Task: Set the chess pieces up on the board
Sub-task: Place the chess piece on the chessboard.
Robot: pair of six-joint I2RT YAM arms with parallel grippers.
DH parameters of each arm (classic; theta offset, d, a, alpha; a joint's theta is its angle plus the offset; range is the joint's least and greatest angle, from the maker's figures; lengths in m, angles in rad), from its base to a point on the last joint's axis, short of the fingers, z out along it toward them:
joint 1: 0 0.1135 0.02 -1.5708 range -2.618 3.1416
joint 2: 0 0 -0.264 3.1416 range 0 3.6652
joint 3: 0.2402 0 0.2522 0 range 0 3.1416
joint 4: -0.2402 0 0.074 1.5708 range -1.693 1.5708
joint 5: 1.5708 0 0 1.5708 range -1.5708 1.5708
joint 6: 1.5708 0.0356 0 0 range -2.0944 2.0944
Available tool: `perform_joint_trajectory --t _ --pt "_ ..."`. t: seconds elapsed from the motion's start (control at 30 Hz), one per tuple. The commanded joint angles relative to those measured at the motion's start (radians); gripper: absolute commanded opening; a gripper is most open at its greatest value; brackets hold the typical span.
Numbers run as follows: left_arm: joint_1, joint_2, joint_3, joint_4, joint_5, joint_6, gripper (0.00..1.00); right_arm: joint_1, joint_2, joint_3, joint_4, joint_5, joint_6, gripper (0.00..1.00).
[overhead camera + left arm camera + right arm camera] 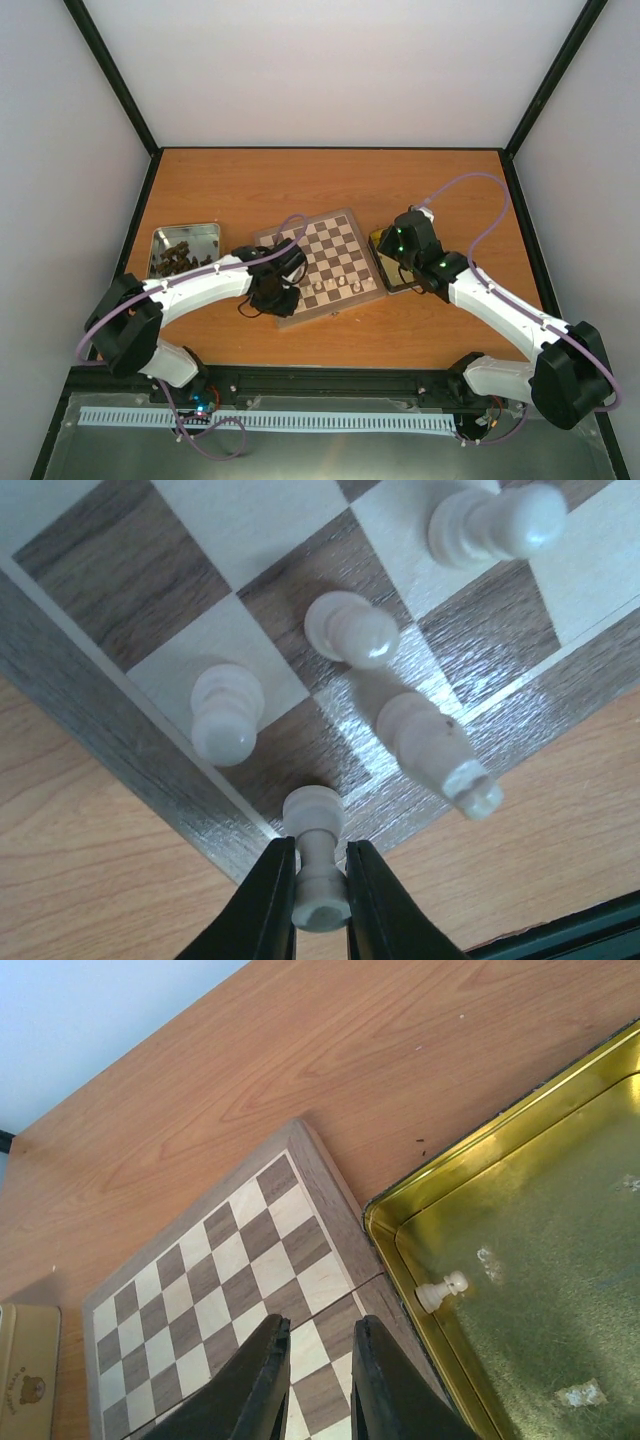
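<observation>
A brown wooden bench (pixel 330 180) holds everything. A silver metal tray (pixel 205 233) sits far out to the left of the left tool, and it has small dark things in it. A shiny gold tin (pixel 560 1250) lies just to the right of the right tool. The silver tray's tan outer side lies far to that tool's left.

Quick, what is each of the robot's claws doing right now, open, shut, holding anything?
Left gripper: shut on a cream chess piece at the board edge.
Right gripper: nearly closed, nothing between its fingers, above the board beside the gold tin.
</observation>
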Motion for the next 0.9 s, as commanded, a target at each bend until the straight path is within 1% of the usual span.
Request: perform_joint_trajectory --t 0.0,0.37,0.57,0.7,0.77,0.87 --pt "0.007 0.030 0.040 0.008 -0.032 0.028 0.11 0.000 -0.019 -0.018 0.005 0.012 0.004 0.20" --pt "0.007 0.035 0.060 -0.027 -0.058 0.032 0.25 0.001 -0.015 -0.027 0.020 -0.003 0.006 0.20" --pt "0.007 0.011 0.085 -0.035 -0.032 0.038 0.29 0.001 -0.018 -0.025 0.015 0.000 0.004 0.20" --pt "0.006 -0.034 0.094 -0.055 -0.014 0.034 0.34 0.000 -0.034 -0.026 -0.005 0.010 -0.014 0.24" --pt "0.006 -0.081 0.098 -0.084 -0.055 0.022 0.38 0.000 -0.041 -0.027 -0.024 0.026 -0.035 0.28" --pt "0.007 -0.157 0.106 -0.094 -0.130 0.008 0.46 -0.014 -0.035 -0.027 -0.063 0.036 -0.073 0.33"
